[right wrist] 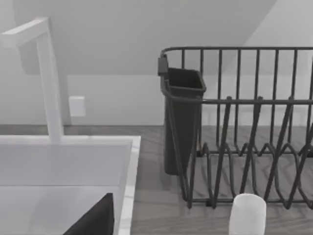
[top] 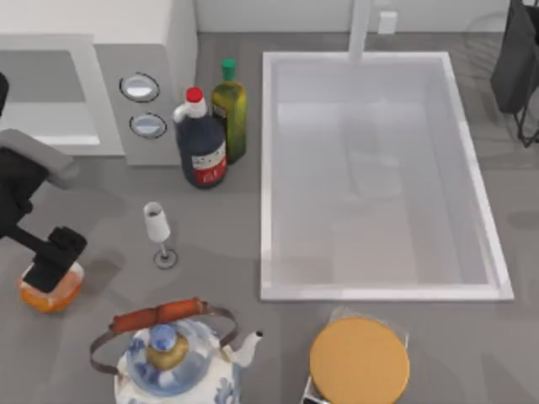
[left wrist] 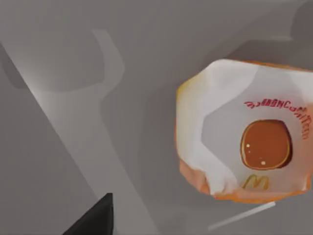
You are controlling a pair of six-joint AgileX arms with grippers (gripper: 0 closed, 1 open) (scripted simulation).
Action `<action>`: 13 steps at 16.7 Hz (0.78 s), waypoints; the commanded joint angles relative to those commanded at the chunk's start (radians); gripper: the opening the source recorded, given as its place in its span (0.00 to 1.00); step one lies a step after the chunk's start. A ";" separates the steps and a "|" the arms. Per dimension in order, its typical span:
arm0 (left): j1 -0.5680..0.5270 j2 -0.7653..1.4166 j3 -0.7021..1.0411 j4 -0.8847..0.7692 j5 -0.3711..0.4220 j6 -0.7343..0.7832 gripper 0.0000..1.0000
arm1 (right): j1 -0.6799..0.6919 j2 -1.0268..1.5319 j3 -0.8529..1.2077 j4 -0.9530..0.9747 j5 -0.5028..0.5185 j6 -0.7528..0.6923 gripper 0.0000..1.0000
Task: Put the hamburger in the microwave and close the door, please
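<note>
Orange-brown and round, the small hamburger [top: 50, 290] in its pale translucent wrapper-like tray sits on the grey worktop [top: 210, 261] at the top view's left edge, in front of the large white boxy microwave [top: 93, 93] with its grey panel of two silver-rimmed dials. The left gripper [top: 52, 257] hangs directly over the hamburger, its black body covering only the bun's far edge from above; whether its jaws stand apart or together I cannot tell. The left wrist view shows the hamburger [left wrist: 249, 134] from above, with a white wrapper, red lettering and a glossy brown centre. I judge it light and soft, likely to squash or slide inside its slick wrapping, so a gentle hold across the sides of the bun, low enough to catch the tray as well, looks safest. Being nearly round, it has no real long axis and no marked heading; it lies flat, top upward. The microwave's open, white-framed cavity [top: 42, 97] with its grey inside lies at the top view's far left, and I cannot tell how far the door, out of view, stands open. A wine glass [top: 158, 231] stands near the hamburger, a blue-and-white kettle [top: 168, 362] nearer the front edge. The right arm [top: 518, 63] is parked by the top view's right edge, beyond the white sink basin [top: 379, 172], its camera facing a dark dish rack [right wrist: 244, 127].
</note>
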 joint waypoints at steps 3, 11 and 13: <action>-0.008 0.134 0.109 -0.097 -0.001 0.055 1.00 | 0.000 0.000 0.000 0.000 0.000 0.000 1.00; -0.008 0.173 0.148 -0.131 -0.002 0.077 1.00 | 0.000 0.000 0.000 0.000 0.000 0.000 1.00; -0.010 0.190 0.128 -0.097 -0.002 0.080 1.00 | 0.000 0.000 0.000 0.000 0.000 0.000 1.00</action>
